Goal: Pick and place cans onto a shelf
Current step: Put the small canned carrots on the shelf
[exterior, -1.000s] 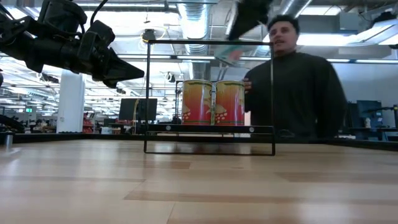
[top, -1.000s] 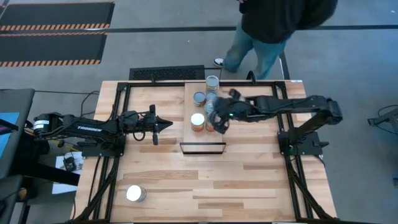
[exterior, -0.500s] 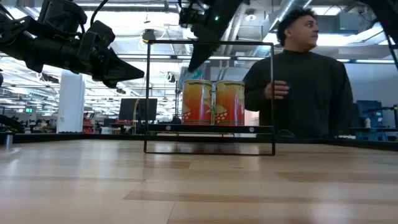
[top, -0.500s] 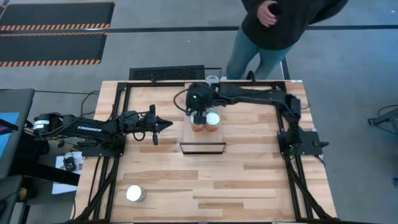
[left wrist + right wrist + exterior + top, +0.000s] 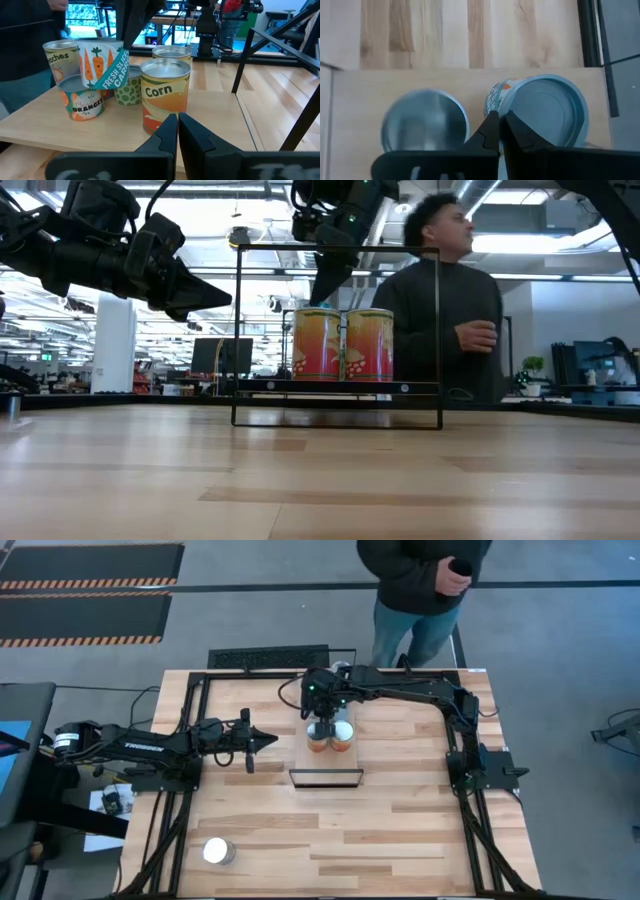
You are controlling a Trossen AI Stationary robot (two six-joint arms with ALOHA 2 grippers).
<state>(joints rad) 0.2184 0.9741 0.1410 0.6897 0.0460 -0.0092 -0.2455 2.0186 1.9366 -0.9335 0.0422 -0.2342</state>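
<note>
My right gripper (image 5: 322,726) hangs over the far left part of the shelf (image 5: 326,762), shut on a carrot can (image 5: 101,65) with a bluish end (image 5: 547,115). Around it on the shelf stand several cans: a corn can (image 5: 165,95), an oranges can (image 5: 82,98), a peaches can (image 5: 59,60) and a silver-topped can (image 5: 425,125). In the low view two front cans (image 5: 343,345) hide the held can. My left gripper (image 5: 268,740) waits shut in the air left of the shelf, pointing level at it. My right gripper has its nearly closed fingers (image 5: 131,27) at the carrot can's upper rim (image 5: 495,106), at the edge of the bluish end. They come slanting down from above. The can looks slightly tilted. Its lower end is in view, held up off the shelf.
A single can (image 5: 218,851) stands on the tabletop at the near left. A person (image 5: 420,580) stands just beyond the table's far edge. The shelf's black frame (image 5: 240,330) rises around the cans. Bare planks lie near and right of the shelf.
My right gripper has swung from the shelf's right side toward the table's left, sinking a little and rolling, then nearly stopped over the shelf's left row. The can it carries has come down from above the front cans to behind them. The person has shifted at the far edge.
</note>
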